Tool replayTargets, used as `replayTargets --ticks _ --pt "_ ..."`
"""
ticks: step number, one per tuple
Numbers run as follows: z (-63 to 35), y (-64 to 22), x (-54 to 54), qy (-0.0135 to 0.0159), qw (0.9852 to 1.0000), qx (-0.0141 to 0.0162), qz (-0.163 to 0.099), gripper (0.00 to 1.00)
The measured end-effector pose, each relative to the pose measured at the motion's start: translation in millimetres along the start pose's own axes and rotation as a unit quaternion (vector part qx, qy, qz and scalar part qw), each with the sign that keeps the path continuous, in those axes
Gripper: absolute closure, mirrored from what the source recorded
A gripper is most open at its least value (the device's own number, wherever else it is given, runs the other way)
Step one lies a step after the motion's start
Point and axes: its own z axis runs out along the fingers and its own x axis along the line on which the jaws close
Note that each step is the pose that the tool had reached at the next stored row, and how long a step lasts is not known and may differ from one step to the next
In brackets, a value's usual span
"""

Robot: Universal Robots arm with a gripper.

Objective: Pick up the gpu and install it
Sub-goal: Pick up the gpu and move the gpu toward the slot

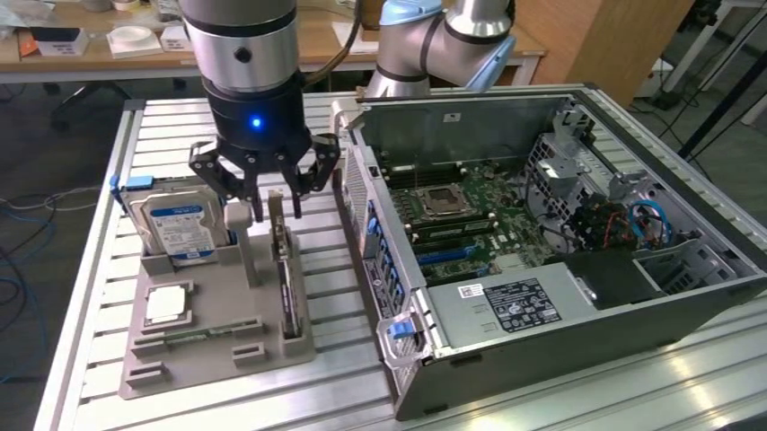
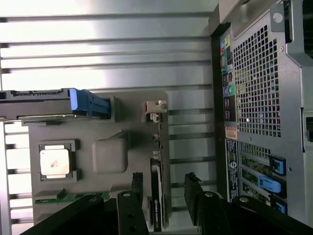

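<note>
Exterior view has the pincer (image 1: 271, 205) parked in the upper left of the frame, right over the grey parts holder (image 1: 215, 355) that sits on the slatted counter (image 1: 90, 296). Its jaws are spread wide and they straddle the top edge of the gpu (image 1: 287, 278), which stands on edge in a slot along the holder's side nearest the open PC case (image 1: 540, 310). On the wrist view the gpu (image 2: 156, 196) shows as a thin dark slab running between the two black fingers (image 2: 137, 188), with a visible gap on each side, so I'd say nothing is pinched yet and the pads are clear of the card. Just to the exterior view's left of the card are the hard drive (image 1: 180, 229) with its blue and white label, propped upright, and the little square CPU (image 1: 168, 305) lying flat in its pocket; neither is touched. The case takes up the whole right half of the frame with its side off and the motherboard (image 1: 468, 224) exposed, and I can't see any card sitting in there. My read on progress: early days. The pincer is lined up for the grab, but the card is still seated in its holder, so the pickup and the whole install are left to do.
</note>
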Motion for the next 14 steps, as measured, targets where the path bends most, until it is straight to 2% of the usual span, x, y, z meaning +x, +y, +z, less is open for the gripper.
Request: replayTargets --ticks 14 --pt "14.4 -0.9 0.5 0.0 1.0 -0.0003 0.0 0.53"
